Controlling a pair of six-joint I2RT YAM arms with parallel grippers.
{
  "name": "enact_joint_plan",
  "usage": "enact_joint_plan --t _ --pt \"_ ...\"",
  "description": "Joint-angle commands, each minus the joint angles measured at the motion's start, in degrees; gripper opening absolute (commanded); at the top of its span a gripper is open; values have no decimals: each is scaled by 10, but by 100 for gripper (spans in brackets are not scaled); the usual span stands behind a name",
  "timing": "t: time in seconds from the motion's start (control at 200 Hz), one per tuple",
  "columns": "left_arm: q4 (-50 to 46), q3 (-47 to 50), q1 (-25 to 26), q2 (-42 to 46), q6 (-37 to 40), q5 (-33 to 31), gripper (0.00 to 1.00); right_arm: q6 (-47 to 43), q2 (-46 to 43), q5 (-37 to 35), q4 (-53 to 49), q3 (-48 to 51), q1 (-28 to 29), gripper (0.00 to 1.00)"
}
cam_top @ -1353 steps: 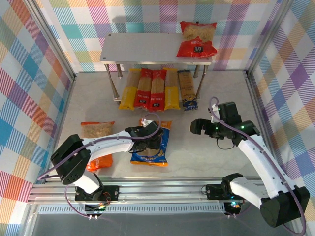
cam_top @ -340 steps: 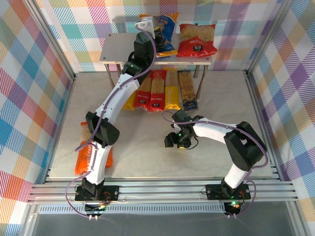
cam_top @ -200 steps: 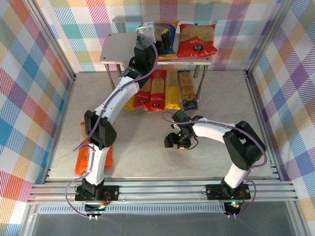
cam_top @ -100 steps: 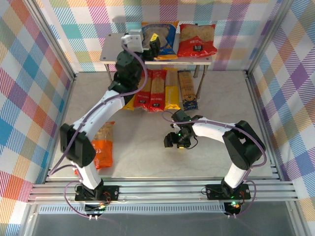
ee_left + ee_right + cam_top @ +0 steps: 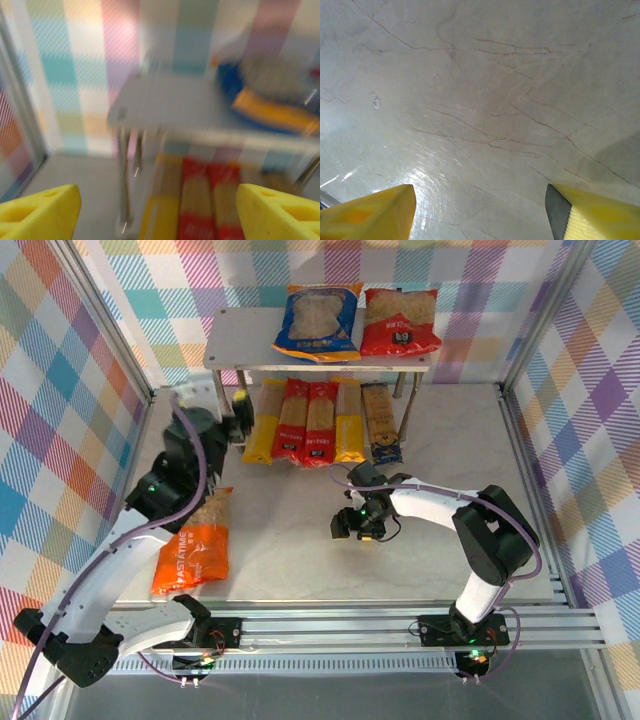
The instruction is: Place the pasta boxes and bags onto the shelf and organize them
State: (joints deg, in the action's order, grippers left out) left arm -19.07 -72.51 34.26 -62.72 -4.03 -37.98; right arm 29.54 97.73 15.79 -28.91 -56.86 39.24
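Observation:
The shelf (image 5: pixel 250 340) stands at the back, blurred in the left wrist view (image 5: pixel 170 107). On its top board lie a blue bag (image 5: pixel 317 322) and a red bag (image 5: pixel 400 322) side by side. Under that board several pasta boxes (image 5: pixel 321 423) lie in a row: yellow, red, red, yellow, dark. An orange bag (image 5: pixel 195 540) lies on the table at the left. My left gripper (image 5: pixel 240 412) hangs open and empty left of the yellow box, facing the shelf (image 5: pixel 157 215). My right gripper (image 5: pixel 350 523) is open over bare table (image 5: pixel 480 210).
Checked walls enclose the table on three sides. A metal rail (image 5: pixel 330 625) runs along the near edge. The shelf's metal legs (image 5: pixel 225 410) stand close to my left gripper. Open tabletop (image 5: pixel 440 440) lies right of the boxes.
My left gripper has left the blue bag on the shelf's top board and swung back to the left, off the shelf. The right arm has come down low over the table.

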Motion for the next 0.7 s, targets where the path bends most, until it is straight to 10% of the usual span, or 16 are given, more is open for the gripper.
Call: enact_joint_plan --t 0.0,0.325,0.695 --pt "-211 75 -2 -25 -118 -46 81 -8 -9 15 1 -16 5 71" --pt "-271 160 -23 7 -225 -50 89 12 -21 145 91 -28 51 72" --pt "-252 138 -28 162 -216 -45 86 14 184 236 73 -289 199 70"
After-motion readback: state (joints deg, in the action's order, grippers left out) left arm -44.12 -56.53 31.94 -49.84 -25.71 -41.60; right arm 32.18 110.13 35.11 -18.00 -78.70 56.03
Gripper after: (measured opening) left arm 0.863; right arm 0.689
